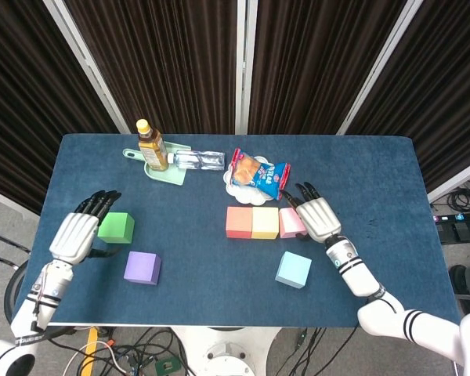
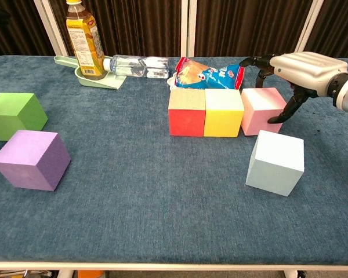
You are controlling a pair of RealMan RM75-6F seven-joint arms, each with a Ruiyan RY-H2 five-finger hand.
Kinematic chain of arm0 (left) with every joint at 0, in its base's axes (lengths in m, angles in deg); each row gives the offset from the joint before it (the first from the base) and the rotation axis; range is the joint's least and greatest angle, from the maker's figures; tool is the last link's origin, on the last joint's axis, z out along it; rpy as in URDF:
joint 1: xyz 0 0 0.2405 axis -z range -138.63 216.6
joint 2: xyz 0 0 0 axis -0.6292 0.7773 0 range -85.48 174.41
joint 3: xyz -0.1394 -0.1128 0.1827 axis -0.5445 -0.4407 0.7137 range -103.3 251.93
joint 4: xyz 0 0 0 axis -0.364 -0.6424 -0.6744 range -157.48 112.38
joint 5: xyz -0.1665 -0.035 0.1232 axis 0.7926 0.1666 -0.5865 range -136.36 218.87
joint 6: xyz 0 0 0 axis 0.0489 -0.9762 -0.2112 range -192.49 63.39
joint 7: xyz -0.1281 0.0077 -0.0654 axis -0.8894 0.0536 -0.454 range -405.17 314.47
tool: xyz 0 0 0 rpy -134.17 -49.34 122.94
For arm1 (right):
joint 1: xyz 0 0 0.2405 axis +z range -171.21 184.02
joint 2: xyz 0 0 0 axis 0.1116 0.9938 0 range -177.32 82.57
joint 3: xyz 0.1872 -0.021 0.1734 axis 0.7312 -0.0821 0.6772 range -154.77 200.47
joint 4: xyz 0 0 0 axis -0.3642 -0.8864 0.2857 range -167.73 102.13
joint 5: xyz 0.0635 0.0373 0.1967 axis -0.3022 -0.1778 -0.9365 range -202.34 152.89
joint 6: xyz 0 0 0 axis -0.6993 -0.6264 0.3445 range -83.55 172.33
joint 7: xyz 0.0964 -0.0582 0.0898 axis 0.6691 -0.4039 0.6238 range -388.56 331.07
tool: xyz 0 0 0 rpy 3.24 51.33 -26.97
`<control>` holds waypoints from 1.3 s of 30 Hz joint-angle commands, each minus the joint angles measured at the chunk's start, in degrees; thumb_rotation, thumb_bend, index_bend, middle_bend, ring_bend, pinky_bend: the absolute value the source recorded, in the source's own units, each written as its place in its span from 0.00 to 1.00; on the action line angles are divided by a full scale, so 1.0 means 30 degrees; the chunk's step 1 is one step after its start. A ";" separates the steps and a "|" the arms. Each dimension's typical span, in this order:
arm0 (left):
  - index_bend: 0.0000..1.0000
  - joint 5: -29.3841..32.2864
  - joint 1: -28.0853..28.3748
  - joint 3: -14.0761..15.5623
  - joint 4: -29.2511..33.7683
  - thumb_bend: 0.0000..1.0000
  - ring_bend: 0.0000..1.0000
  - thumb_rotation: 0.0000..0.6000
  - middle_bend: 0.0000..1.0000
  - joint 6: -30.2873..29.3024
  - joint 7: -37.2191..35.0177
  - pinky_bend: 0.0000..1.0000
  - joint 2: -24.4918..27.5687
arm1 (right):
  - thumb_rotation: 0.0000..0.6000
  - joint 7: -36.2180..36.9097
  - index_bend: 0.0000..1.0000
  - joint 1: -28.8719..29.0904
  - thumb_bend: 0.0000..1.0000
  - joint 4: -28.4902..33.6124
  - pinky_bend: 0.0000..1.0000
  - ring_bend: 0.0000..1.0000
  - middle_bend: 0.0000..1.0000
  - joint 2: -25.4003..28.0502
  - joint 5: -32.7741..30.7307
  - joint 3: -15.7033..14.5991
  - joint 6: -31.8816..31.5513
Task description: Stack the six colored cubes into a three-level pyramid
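A red cube (image 1: 239, 222), a yellow cube (image 1: 265, 222) and a pink cube (image 1: 291, 222) stand in a row mid-table, the pink one against the yellow one's right side (image 2: 262, 110). My right hand (image 1: 317, 218) is open at the pink cube's right side, pushing it leftward. A light blue cube (image 1: 293, 269) sits just in front of it. At the left lie a green cube (image 1: 116, 227) and a purple cube (image 1: 142, 267). My left hand (image 1: 77, 233) hovers just left of the green cube, fingers apart, holding nothing.
At the back stand a tea bottle (image 1: 150, 145) on a pale green tray (image 1: 172, 175), a water bottle (image 1: 197, 160) lying on its side, and a snack bag (image 1: 258, 174) on a white plate right behind the row of cubes.
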 commanded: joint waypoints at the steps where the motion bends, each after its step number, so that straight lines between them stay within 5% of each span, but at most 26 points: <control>1: 0.06 -0.0038 -0.0030 -0.0007 -0.0032 0.00 0.03 1.00 0.07 0.0011 -0.0044 0.16 0.0009 | 1.00 0.0002 0.00 0.0028 0.12 0.0071 0.00 0.02 0.49 -0.0021 -0.0004 0.0044 -0.0050; 39: 0.06 0.0077 -0.0318 -0.0317 -0.0535 0.00 0.03 1.00 0.07 0.0448 -0.0619 0.16 -0.0021 | 1.00 -0.0422 0.00 0.0009 0.12 0.0297 0.00 0.02 0.49 -0.0570 -0.0945 0.0171 0.0029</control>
